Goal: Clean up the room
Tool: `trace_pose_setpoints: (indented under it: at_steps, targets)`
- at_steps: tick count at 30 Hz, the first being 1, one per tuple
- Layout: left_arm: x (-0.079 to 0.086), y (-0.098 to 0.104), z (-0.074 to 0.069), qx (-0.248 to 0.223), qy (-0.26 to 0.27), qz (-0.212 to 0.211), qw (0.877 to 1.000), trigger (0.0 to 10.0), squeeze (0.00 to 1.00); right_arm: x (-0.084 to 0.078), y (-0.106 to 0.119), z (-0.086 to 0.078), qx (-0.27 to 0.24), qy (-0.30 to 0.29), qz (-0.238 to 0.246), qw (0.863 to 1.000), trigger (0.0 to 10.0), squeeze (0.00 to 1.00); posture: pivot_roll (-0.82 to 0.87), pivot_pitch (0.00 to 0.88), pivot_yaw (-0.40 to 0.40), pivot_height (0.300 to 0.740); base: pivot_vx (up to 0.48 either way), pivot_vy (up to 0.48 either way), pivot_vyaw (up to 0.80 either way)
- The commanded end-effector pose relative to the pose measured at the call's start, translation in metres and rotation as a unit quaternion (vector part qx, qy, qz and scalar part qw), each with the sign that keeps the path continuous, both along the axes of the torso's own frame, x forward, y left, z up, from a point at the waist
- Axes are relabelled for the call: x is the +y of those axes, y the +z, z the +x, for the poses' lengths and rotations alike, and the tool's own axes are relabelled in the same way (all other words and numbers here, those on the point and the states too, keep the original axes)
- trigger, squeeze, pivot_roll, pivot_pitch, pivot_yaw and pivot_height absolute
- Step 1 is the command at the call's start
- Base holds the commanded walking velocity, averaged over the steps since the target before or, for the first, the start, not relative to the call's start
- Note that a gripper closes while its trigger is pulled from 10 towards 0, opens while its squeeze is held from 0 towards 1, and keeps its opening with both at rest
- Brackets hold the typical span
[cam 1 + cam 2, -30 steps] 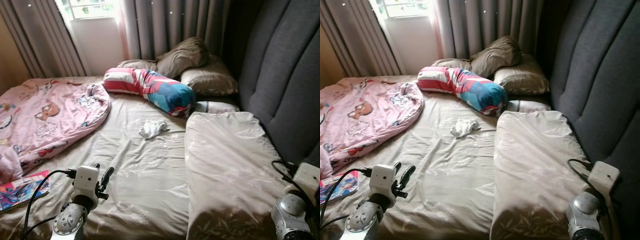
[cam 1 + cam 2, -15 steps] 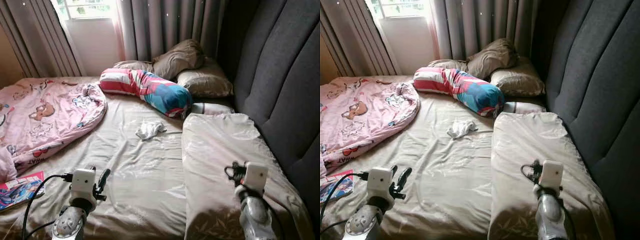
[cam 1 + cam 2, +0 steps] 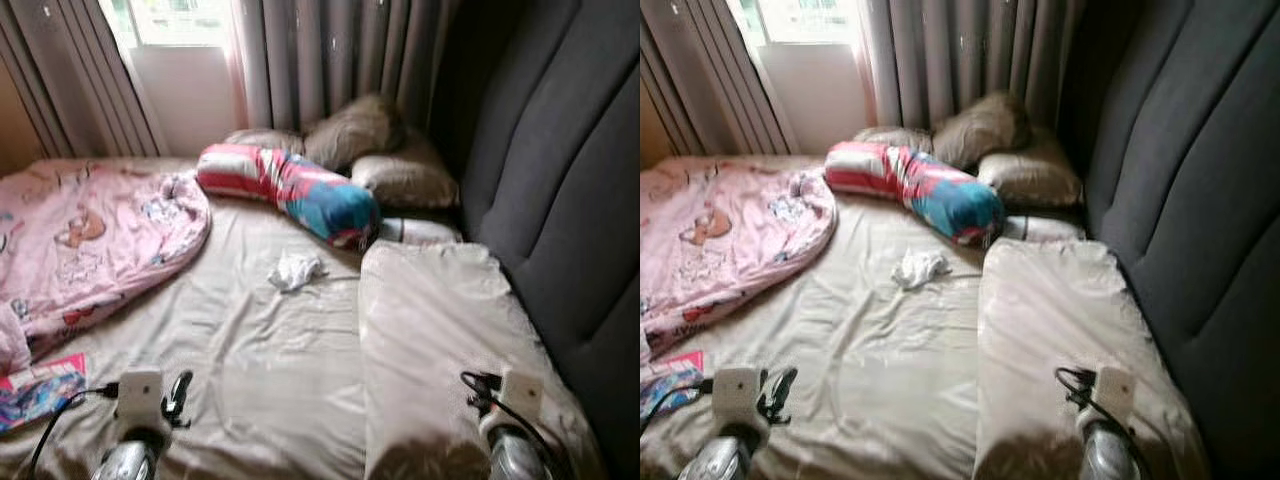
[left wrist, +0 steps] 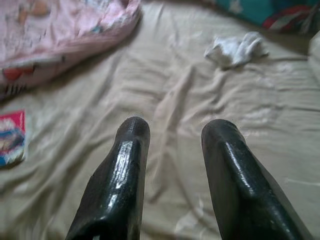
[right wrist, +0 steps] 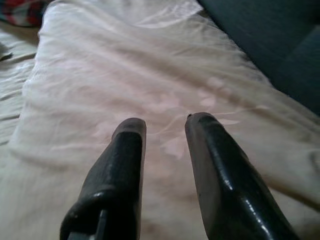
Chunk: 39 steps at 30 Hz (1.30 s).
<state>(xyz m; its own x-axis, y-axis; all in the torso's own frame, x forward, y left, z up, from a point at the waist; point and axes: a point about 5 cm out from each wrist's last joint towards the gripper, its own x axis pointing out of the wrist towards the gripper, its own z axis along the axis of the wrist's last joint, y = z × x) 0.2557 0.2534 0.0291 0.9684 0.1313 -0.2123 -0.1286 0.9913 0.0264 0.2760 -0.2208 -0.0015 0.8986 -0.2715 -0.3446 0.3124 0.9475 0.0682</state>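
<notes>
Both claws hover low over the bed [image 3: 270, 380], fingers parted, holding nothing: the left claw [image 4: 172, 131] at lower left, the right claw [image 5: 162, 125] above the long beige pillow [image 3: 440, 330] at lower right. A crumpled white cloth [image 3: 296, 269] lies mid-frame on the sheet, well apart from both. Reaching for it could snag the loose sheet, bunching it instead.

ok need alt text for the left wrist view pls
The left gripper hovers with its two black fingers apart over a wrinkled beige sheet. Beyond lie a crumpled white cloth, a pink blanket and a colourful book.
</notes>
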Motion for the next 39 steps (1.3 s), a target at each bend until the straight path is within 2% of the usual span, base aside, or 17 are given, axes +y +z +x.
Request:
trace_pose_setpoints:
  at_steps: [1,3,4,8,12,13,16,17,18,19,21,29,34,39]
  targets:
    - [0.01,-0.01,-0.006,0.025,0.019,-0.004,0.999,10.0,0.0,0.001,-0.006,-0.004,0.021,0.001,0.004,1.0,10.0,0.0,0.06,0.0,-0.005,0.74,0.0,0.0,0.0]
    - [0.011,-0.016,-0.009,0.04,0.021,-0.006,0.999,10.0,0.0,0.001,-0.009,-0.006,0.029,0.003,0.004,1.0,10.0,0.0,0.06,0.0,-0.005,0.74,0.0,0.0,0.0]
    - [0.011,-0.027,-0.014,0.066,0.026,-0.009,0.997,10.0,0.0,0.0,-0.013,-0.011,0.044,0.002,0.005,0.999,10.0,0.0,0.06,0.0,-0.013,0.74,0.0,0.0,0.0]
    - [0.01,-0.045,-0.022,0.113,0.04,-0.021,0.993,10.0,0.0,-0.003,-0.025,-0.023,0.083,0.001,0.01,0.996,10.0,0.0,0.08,0.0,-0.029,0.74,0.0,0.0,0.0]
    - [0.009,-0.054,-0.027,0.142,0.054,-0.035,0.988,10.0,0.0,-0.004,-0.032,-0.031,0.101,0.0,0.023,0.995,10.0,0.0,0.08,0.0,-0.034,0.74,0.0,0.0,0.0]
    - [0.013,-0.065,-0.038,0.18,0.079,-0.041,0.98,10.0,0.0,-0.004,-0.044,-0.046,0.137,-0.01,0.036,0.99,10.0,0.0,0.08,0.0,-0.031,0.74,0.0,0.0,0.0]
    - [0.016,-0.079,-0.057,0.231,0.098,-0.045,0.967,10.0,0.0,-0.002,-0.057,-0.063,0.177,-0.025,0.053,0.982,10.0,0.0,0.07,0.0,-0.022,0.74,0.0,0.0,0.0]
    - [0.014,-0.089,-0.071,0.266,0.097,-0.042,0.958,10.0,0.0,0.002,-0.066,-0.076,0.208,-0.024,0.054,0.976,10.0,0.0,0.06,0.0,-0.011,0.74,0.0,0.0,0.0]
    - [0.014,-0.089,-0.071,0.266,0.097,-0.042,0.958,10.0,0.0,0.002,-0.066,-0.076,0.208,-0.024,0.054,0.976,10.0,0.0,0.06,0.0,-0.011,0.74,0.0,0.0,0.0]
    - [0.012,-0.094,-0.079,0.284,0.092,-0.04,0.954,10.0,0.0,0.005,-0.072,-0.084,0.227,-0.024,0.054,0.972,10.0,0.0,0.05,0.0,-0.006,0.74,0.0,0.0,0.0]
    - [0.01,-0.097,-0.084,0.289,0.086,-0.038,0.953,10.0,0.0,0.011,-0.077,-0.092,0.238,-0.023,0.06,0.969,10.0,0.0,0.05,0.0,-0.002,0.74,0.0,0.0,0.0]
    - [0.009,-0.098,-0.084,0.293,0.087,-0.043,0.951,10.0,0.0,0.018,-0.081,-0.097,0.253,-0.003,0.069,0.965,10.0,0.0,0.05,0.0,0.002,0.74,0.0,0.0,0.0]
    - [0.018,-0.096,-0.083,0.305,0.097,-0.044,0.947,10.0,0.0,0.017,-0.071,-0.079,0.222,-0.004,0.055,0.974,10.0,0.0,0.05,0.0,0.011,0.74,0.0,0.0,0.0]
    - [0.021,-0.096,-0.085,0.314,0.099,-0.043,0.943,10.0,0.0,0.024,-0.071,-0.077,0.22,0.028,0.061,0.973,10.0,0.0,0.06,0.0,0.009,0.74,0.0,0.254,0.32]
